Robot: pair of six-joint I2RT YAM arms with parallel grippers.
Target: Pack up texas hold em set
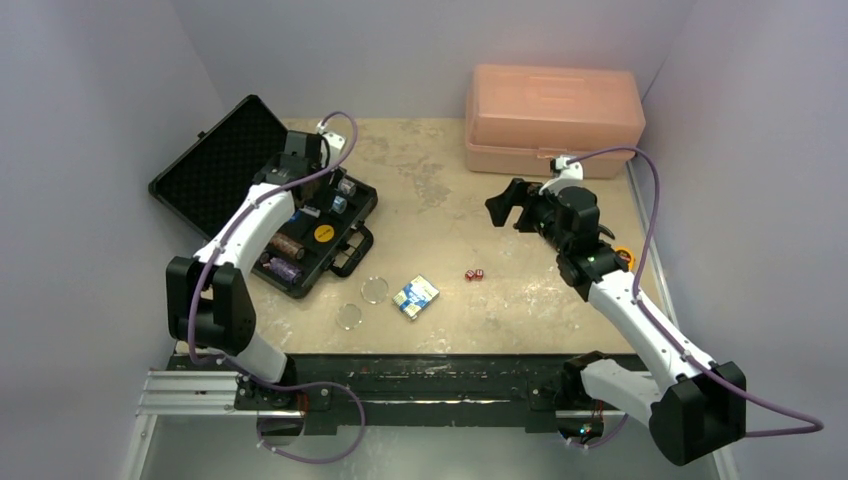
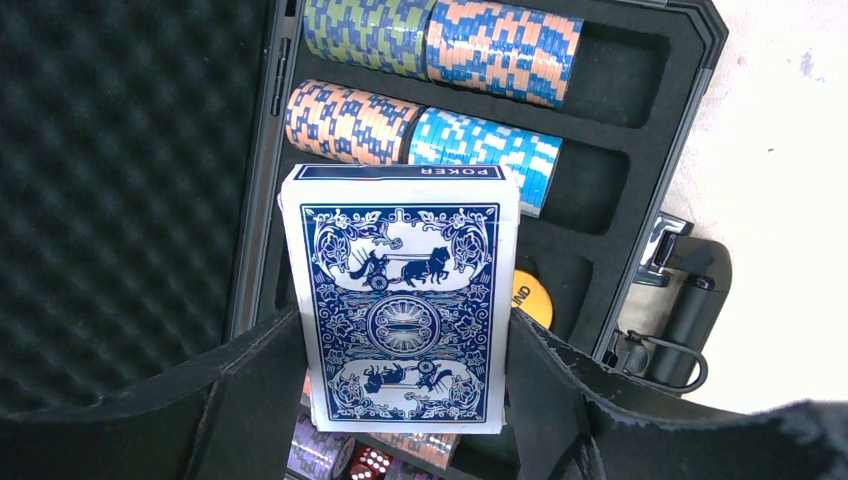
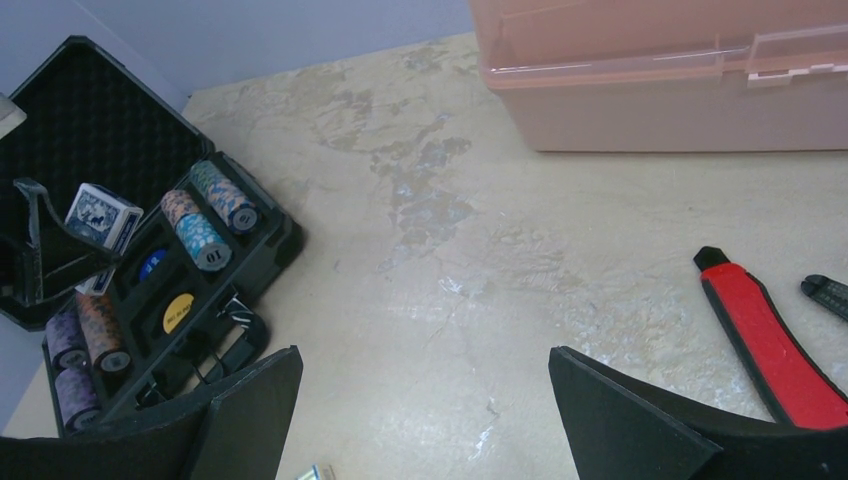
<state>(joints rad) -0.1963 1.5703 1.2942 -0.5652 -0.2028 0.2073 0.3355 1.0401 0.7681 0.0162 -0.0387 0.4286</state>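
- Briefcase (image 1: 205,170): black shell, with black egg-crate foam in the lid.
- Card deck (image 2: 400,310): white border around dark blue scrollwork, with chariot scenes and a central medallion. The blue end band reads POKER in white.
- Chip rows (image 2: 485,150): one is light blue with white blocks. Others are green with blue, peach with blue, and purple.
- Round marker (image 2: 533,298): yellow with black lettering.
- Loose card deck (image 1: 416,296): blue and white, with a touch of yellow.
- Dice (image 1: 474,274): red.
- Discs (image 1: 374,290): clear and colourless.
- Toolbox (image 1: 555,115): translucent pale pink.
- Tool (image 3: 765,340): red handle with a black tip.
- Table (image 1: 450,190): mottled beige with paler scuffed patches.
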